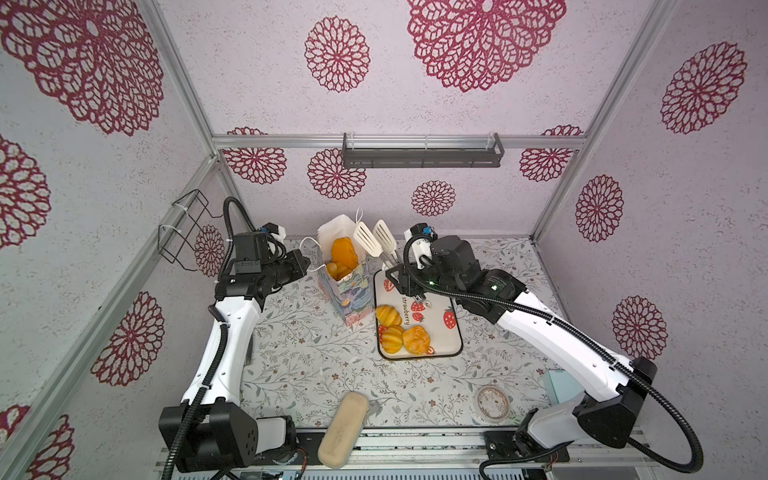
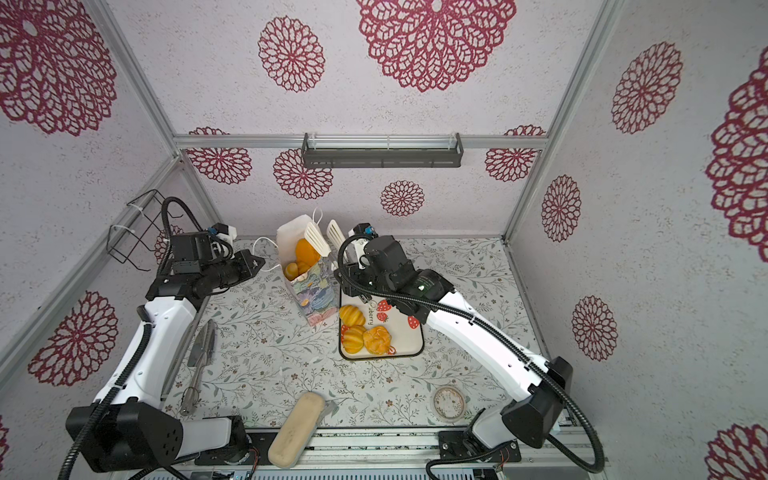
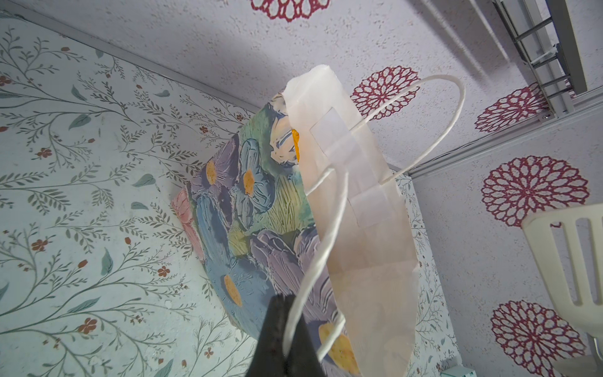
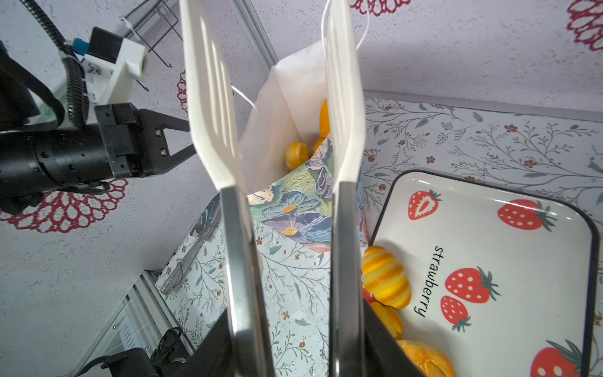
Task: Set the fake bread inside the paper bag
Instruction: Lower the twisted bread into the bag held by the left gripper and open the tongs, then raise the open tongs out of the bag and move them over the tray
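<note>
- The left arm was raised from its base at the front left with the elbow bent. Its wrist was laid level and pointed at the paper bag (image 1: 351, 297).
- The left gripper (image 1: 306, 262) was closed tight on the bag's white cord handle (image 3: 342, 202), which was seen looping past the black tips in the left wrist view.
- The right arm was stretched from the front right across the strawberry tray (image 1: 451, 345), with its wrist tipped somewhat down toward the paper bag.
- The right gripper (image 1: 395, 272) was clamped on a pair of tongs (image 1: 365, 240). Their white slotted heads were held apart and empty at the bag's mouth.
- The bag was stood upright just beside the tray, and fake bread (image 1: 344, 251) was seen inside it.
- Three more pieces were lying on the tray's front end.
</note>
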Controlling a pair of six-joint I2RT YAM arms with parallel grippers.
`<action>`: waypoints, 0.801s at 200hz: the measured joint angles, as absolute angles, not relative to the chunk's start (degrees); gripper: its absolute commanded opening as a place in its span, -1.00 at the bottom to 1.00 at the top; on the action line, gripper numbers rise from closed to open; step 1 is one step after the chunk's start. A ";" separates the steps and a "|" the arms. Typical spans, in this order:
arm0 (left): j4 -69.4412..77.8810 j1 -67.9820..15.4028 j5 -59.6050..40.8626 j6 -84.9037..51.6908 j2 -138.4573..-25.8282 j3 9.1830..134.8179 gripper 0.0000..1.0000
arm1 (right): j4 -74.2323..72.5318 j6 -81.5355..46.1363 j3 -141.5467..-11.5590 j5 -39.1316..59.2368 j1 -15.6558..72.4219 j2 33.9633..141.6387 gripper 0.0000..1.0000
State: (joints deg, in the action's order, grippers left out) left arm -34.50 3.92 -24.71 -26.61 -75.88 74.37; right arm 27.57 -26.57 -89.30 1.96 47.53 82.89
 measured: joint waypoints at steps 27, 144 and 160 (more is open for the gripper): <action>-34.48 3.92 -24.75 -26.61 -75.83 74.35 -1.00 | 28.34 -26.68 -85.60 1.06 46.98 80.34 0.00; -34.11 3.92 -24.75 -26.61 -75.75 74.19 -1.00 | 32.56 -31.09 -69.23 -0.54 44.49 71.22 0.00; -34.11 3.92 -24.73 -26.61 -75.75 74.19 -1.00 | 33.43 -31.81 -66.98 -0.51 44.38 70.46 0.00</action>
State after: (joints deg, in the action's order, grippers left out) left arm -34.11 3.92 -24.73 -26.61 -75.75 74.19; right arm 33.43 -31.81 -66.98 -0.51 44.38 70.46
